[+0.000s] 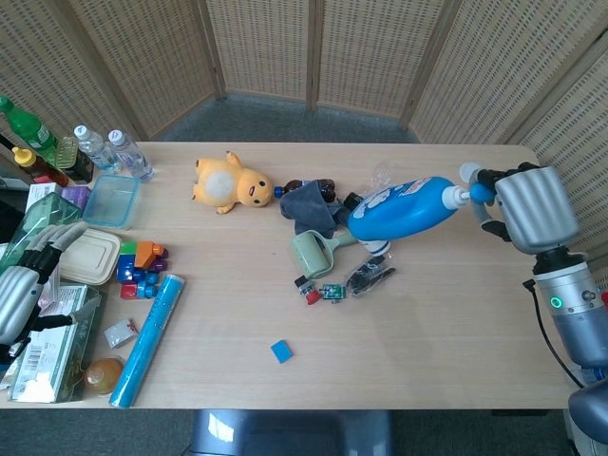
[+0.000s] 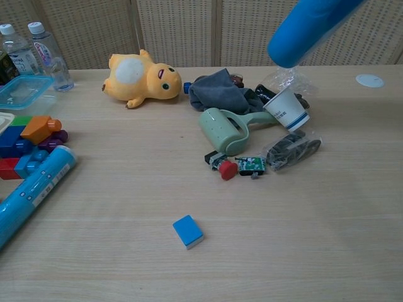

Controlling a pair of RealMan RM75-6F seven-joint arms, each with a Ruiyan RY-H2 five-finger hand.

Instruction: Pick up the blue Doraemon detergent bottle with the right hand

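The blue Doraemon detergent bottle [image 1: 399, 209] hangs in the air above the table's middle right, lying nearly level with its white neck toward my right hand [image 1: 524, 207]. That hand grips the bottle at its neck end. In the chest view only the bottle's [image 2: 308, 25] blue base end shows at the top right, well above the table; the right hand is out of that view. My left hand [image 1: 27, 275] hovers at the table's left edge over the boxes, fingers apart, holding nothing.
Under the bottle lie a paper cup [image 2: 286, 108], a dark plastic bag [image 2: 291, 151], a green lint roller [image 2: 225, 131], a grey cloth [image 2: 220, 91] and small parts [image 2: 234, 166]. A yellow plush [image 1: 228, 183], toy blocks [image 1: 141, 268], a blue tube [image 1: 148, 338], a small blue block [image 2: 187, 231] and bottles [image 1: 104, 152] lie to the left.
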